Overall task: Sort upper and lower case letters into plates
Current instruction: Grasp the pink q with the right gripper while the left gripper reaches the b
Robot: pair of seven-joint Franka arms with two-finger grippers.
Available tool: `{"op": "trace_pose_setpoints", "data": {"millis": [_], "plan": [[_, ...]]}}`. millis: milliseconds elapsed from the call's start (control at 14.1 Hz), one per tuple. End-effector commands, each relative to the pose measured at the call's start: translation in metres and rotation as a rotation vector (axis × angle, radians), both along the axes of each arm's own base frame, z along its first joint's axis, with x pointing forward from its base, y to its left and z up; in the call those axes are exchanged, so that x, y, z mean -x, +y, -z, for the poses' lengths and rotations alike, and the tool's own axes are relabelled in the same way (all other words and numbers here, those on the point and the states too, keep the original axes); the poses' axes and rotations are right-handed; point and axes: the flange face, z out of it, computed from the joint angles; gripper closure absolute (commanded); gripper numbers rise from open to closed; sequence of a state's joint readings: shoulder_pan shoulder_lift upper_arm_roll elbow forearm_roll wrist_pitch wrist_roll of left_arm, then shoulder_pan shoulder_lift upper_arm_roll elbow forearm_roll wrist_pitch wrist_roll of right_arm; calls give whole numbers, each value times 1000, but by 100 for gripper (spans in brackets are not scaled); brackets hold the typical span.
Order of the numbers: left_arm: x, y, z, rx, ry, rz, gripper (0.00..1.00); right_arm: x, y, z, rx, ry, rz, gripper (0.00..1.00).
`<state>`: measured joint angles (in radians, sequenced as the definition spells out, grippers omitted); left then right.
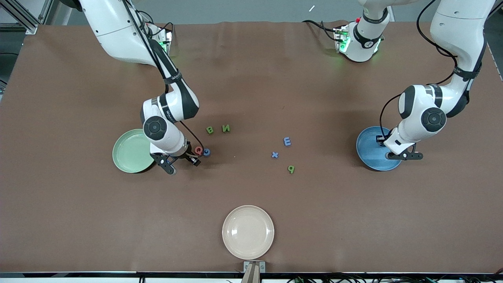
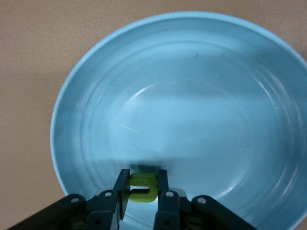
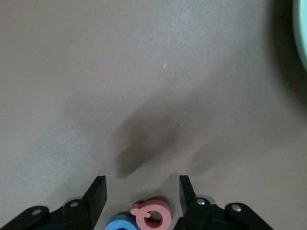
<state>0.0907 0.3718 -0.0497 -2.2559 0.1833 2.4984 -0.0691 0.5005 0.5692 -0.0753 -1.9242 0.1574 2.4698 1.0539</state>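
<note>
My left gripper [image 1: 404, 156] hangs over the blue plate [image 1: 371, 151], shut on a small green letter [image 2: 143, 186]; in the left wrist view that letter sits low above the blue plate [image 2: 67, 120], close to its rim. Beside the mint green plate [image 1: 131, 151], my right gripper [image 1: 184, 164] is down at the table and open. A pink-red Q [image 1: 198, 150] and a blue letter [image 1: 206, 151] lie there, and the right wrist view shows the Q [image 3: 152, 214] and the blue letter [image 3: 120, 224] between the spread fingers [image 3: 96, 194], untouched.
Green B [image 1: 210, 130] and N [image 1: 226, 128] lie mid-table, farther from the front camera than the Q. Blue E [image 1: 287, 141], blue x [image 1: 274, 155] and green p [image 1: 290, 169] lie toward the left arm's end. A cream plate [image 1: 248, 232] sits near the table's front edge.
</note>
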Motion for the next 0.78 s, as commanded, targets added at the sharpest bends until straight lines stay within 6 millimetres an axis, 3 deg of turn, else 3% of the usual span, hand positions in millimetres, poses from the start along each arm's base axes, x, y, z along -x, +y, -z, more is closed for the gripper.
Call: {"op": "trace_pose_setpoints", "data": {"millis": [0, 71, 213, 285, 498, 711], "plan": [[1, 1, 0, -4, -11, 20, 78, 9, 12, 5, 2, 0, 27, 31], [1, 0, 0, -4, -11, 23, 64, 11, 15, 6, 4, 3, 27, 31], [-1, -5, -7, -4, -18, 36, 19, 15, 15, 9, 8, 11, 26, 31], [-3, -17, -12, 2, -26, 54, 3, 18, 16, 12, 11, 18, 23, 31], [-14, -51, -43, 11, -55, 79, 0, 25, 18, 17, 20, 30, 12, 31], [-37, -98, -72, 24, -68, 45, 0, 27, 17, 18, 22, 33, 11, 31]]}}
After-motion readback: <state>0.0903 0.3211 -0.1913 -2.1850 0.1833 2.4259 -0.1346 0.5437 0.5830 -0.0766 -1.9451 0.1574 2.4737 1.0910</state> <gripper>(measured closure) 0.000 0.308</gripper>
